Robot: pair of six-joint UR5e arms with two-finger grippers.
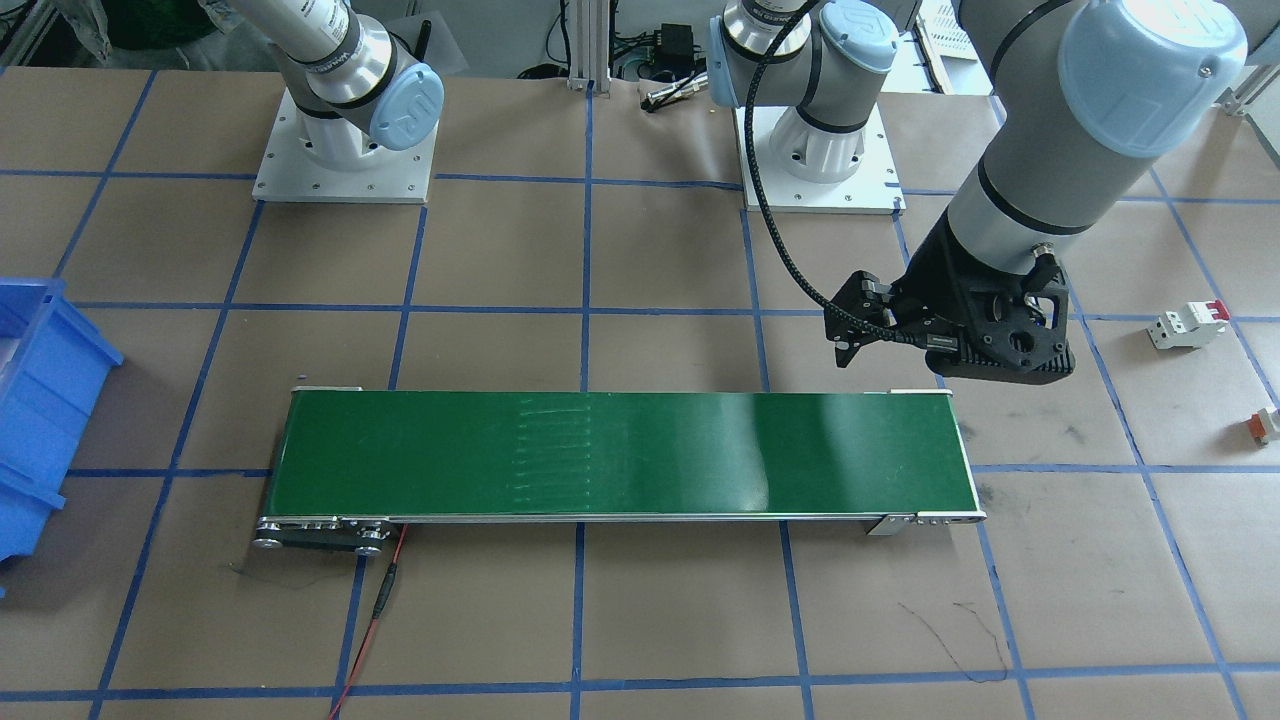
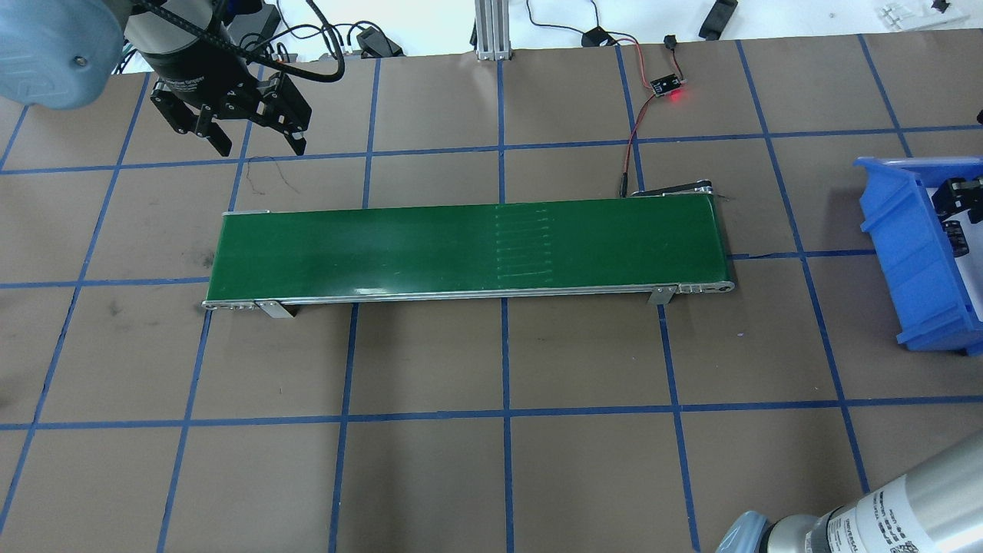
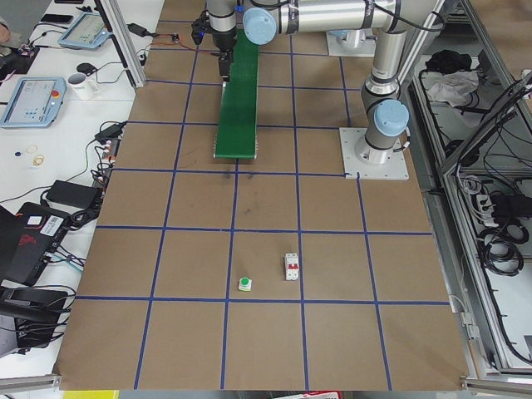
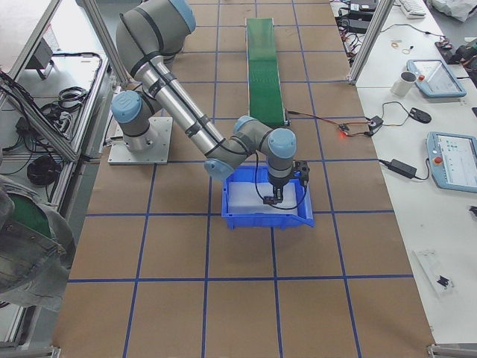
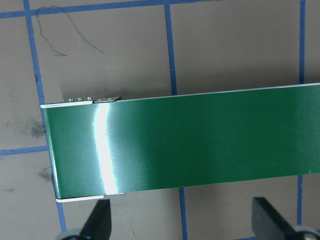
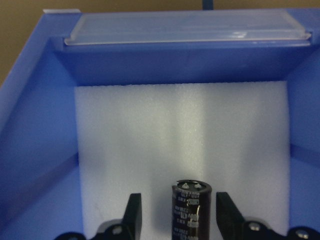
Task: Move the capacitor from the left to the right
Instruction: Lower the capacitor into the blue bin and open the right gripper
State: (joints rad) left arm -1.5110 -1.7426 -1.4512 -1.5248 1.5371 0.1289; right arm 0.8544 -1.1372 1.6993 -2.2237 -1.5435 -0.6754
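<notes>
Because the capacitor [image 6: 191,212] lies on its side on white foam [image 6: 150,135] in the blue bin [image 6: 30,130] near the right edge of the table [image 2: 584,476], between the spread fingers of the right gripper [image 6: 178,200], a skewed lift could brush and roll it; the left gripper [image 2: 230,130] hangs open toward the far-left corner

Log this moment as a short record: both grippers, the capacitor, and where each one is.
left gripper: open, empty, hovering by one end of the green belt
right gripper: open, inside the blue bin, one finger on each side of the capacitor
capacitor: on its side between those fingers, over the white foam; base out of view
</notes>
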